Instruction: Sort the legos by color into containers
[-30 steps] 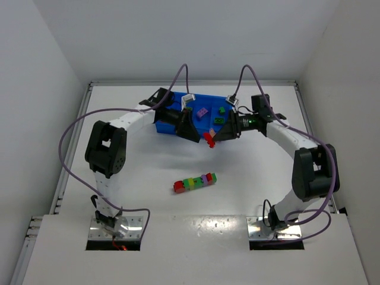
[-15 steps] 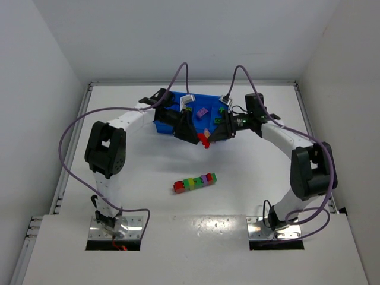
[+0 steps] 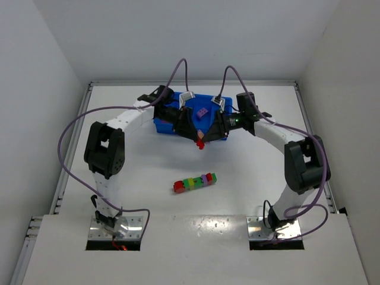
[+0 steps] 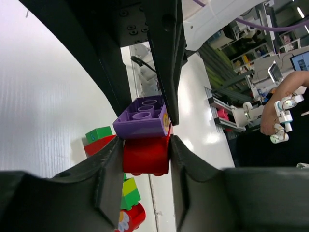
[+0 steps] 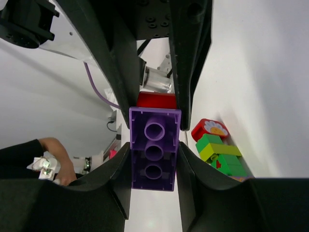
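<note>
Two joined legos hang just in front of the blue tray (image 3: 161, 126): a red brick (image 4: 145, 155) and a purple brick (image 5: 153, 150). My left gripper (image 4: 145, 145) is shut on the red brick, with the purple brick (image 4: 143, 122) stuck to its far face. My right gripper (image 5: 154, 150) is shut on the purple brick, and the red brick (image 5: 155, 100) shows beyond it. In the top view the two grippers meet nose to nose, left gripper (image 3: 198, 140) and right gripper (image 3: 206, 137). A purple lego (image 3: 202, 112) lies inside the tray.
A short multicoloured strip of legos (image 3: 195, 182) lies on the white table (image 3: 255, 178) nearer the arm bases, red at its left end, then green, yellow and purple. The same strip (image 5: 217, 151) shows in the right wrist view. Cables arch over the tray.
The right gripper carried the joined bricks left toward the left gripper. The left gripper's jaws, open a second ago, have shut on the red brick.
</note>
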Robot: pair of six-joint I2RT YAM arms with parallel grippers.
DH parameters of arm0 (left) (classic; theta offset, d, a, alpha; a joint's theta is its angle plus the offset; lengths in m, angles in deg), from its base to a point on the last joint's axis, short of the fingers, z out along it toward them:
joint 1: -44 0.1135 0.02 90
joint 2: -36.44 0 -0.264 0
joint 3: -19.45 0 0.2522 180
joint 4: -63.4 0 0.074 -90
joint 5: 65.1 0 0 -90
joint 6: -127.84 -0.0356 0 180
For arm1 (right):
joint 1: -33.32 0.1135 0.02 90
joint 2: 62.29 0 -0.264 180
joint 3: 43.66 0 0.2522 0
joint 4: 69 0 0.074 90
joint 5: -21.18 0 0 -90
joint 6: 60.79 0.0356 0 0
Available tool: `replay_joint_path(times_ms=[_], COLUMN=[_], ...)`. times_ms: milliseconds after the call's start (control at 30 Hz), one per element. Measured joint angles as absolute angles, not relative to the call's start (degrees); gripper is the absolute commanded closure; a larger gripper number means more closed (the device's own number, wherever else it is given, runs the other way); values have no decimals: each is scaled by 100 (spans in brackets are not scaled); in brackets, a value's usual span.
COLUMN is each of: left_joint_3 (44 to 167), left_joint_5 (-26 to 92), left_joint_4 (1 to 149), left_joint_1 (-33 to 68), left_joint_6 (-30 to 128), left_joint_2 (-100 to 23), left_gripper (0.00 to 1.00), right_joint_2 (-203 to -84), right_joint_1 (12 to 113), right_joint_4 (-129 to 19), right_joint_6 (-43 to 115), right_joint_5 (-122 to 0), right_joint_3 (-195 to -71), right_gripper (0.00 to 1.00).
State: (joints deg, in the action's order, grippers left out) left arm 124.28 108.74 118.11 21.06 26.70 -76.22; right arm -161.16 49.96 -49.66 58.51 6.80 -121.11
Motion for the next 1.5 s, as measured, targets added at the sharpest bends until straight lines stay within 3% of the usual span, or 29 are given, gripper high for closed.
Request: replay_joint_path(times_ms=[67, 233, 467, 667, 867, 967, 1167, 1500], left_joint_3=[12434, 12454, 12318, 11685, 10264, 10137, 10015, 10334], left_joint_5=[10872, 10867, 10826, 10262, 7613, 6286, 4094, 3165], left_joint_4=[11826, 11704, 11527, 11542, 10213, 9684, 8900, 8189], left_joint_1=[2126, 2128, 2095, 2117, 1868, 1721, 1627, 1501], left_joint_6=[2718, 2875, 2880, 2657, 3470, 3971, 4668, 5225], left_joint_2=[-7622, -7616, -7437, -6571, -4781, -4326, -4267, -5605], left_gripper=[70, 97, 98, 98, 100, 100, 100, 100], right_joint_2=[-16149, -16206, -16223, -16210, -16103, -16096, -16413, -17058], right_joint_1=[4994, 4939, 4598, 3897, 3892, 4015, 4432, 4616], right_joint_4=[-4970, -4964, -5082, -5147, -4911, -4813, -4612, -4505], right_joint_6=[5836, 5844, 5919, 5912, 5702, 5608, 5444, 5313], right_joint_5=[682, 750, 750, 468, -319, -935, -2197, -3023], right_joint_3=[-12167, -12250, -12296, -12298, -12338, -12432, -13081, -13689], right_gripper=[100, 100, 100, 100, 100, 100, 100, 100])
